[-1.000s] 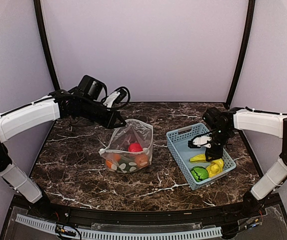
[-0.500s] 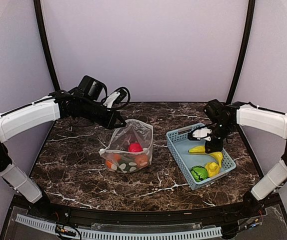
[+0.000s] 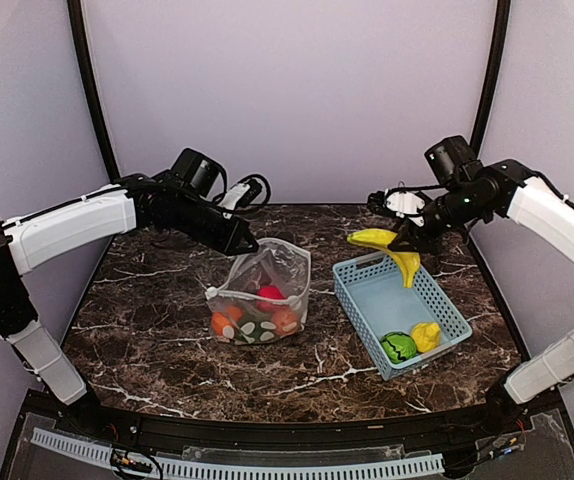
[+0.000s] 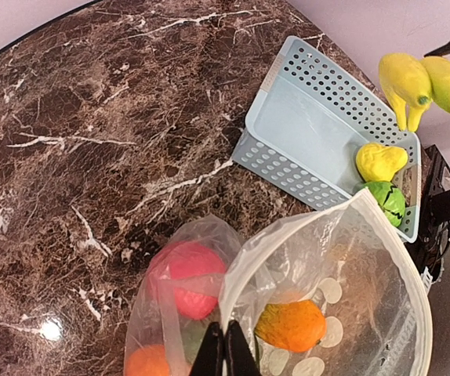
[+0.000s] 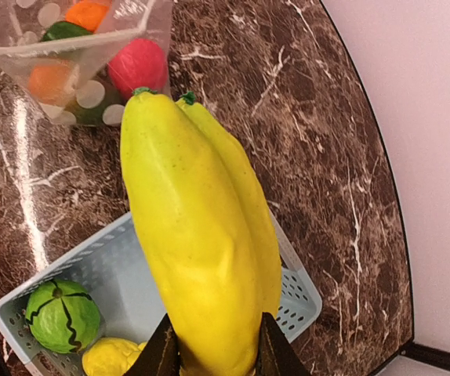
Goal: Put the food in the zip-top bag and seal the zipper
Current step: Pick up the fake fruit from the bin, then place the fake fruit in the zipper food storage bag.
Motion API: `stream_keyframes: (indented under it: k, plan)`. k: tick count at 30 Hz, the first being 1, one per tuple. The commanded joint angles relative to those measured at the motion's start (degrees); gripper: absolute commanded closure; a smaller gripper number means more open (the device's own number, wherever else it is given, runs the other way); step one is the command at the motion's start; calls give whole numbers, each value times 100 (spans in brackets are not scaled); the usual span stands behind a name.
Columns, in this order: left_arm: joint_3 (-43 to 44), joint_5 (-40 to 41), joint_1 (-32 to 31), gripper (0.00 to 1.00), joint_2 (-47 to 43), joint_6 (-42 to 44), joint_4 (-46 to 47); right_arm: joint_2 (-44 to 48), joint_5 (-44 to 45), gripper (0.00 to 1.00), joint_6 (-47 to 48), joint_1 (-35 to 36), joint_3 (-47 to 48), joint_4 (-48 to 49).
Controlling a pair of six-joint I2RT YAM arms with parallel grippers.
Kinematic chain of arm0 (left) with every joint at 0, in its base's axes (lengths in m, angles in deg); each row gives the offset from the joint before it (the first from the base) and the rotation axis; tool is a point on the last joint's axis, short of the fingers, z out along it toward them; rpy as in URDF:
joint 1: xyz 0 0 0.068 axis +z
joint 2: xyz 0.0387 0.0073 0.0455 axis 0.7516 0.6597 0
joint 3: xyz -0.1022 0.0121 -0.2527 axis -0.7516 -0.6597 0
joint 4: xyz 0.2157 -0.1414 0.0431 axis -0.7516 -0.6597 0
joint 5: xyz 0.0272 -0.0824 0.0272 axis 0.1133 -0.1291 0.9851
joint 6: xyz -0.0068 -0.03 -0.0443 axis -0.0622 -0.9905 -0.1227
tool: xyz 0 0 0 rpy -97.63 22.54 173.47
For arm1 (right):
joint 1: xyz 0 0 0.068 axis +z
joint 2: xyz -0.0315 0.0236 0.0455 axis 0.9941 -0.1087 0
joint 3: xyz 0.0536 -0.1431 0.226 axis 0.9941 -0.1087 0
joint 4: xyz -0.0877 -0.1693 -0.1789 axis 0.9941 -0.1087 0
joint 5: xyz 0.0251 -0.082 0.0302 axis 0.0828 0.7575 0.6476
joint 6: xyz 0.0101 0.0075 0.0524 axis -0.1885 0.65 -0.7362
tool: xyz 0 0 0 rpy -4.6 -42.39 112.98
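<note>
Midway: bag (image 3: 263, 290) part-filled, left claw (image 4: 225, 354) clenched on its rim, right claw (image 5: 213, 354) grasping bananas (image 3: 388, 246); two pieces (image 3: 399, 347) in basket (image 3: 362, 292) and sealing left.

Two arms, same build. Left arm (image 3: 67, 225): long smooth white shell links, black joints between them, black wrist section with a boxy black camera housing (image 3: 192, 170) on top. A black cable (image 3: 249, 186) loops off it, past a small white connector (image 3: 229, 196). Left tool (image 3: 250, 245): black, tapering to thin dark fingertips (image 4: 210, 354). Right arm (image 3: 557, 215): white shells, black joints, black camera block (image 3: 447, 156) at the wrist. Right tool (image 3: 402, 233): black body with a white section, and its fingers (image 5: 156, 359) are dark with pale edges.
</note>
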Motion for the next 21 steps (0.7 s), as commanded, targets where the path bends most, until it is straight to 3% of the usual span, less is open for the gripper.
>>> stream_keyframes:
  k: [1,10,15,21]
  plan:
    - [307,-180,53,99,59,-99,-266,-32,-672,100,1,540,457,131]
    - [394,-1002,16,99,55,35,-245,-1138,-1585,100,14,1698,2377,-261]
    - [457,-1033,-123,99,45,146,-396,-1358,-2080,100,-159,1965,2907,373]
    - [500,-1214,-184,99,-4,147,-388,-2119,-2106,100,-268,2332,3421,326]
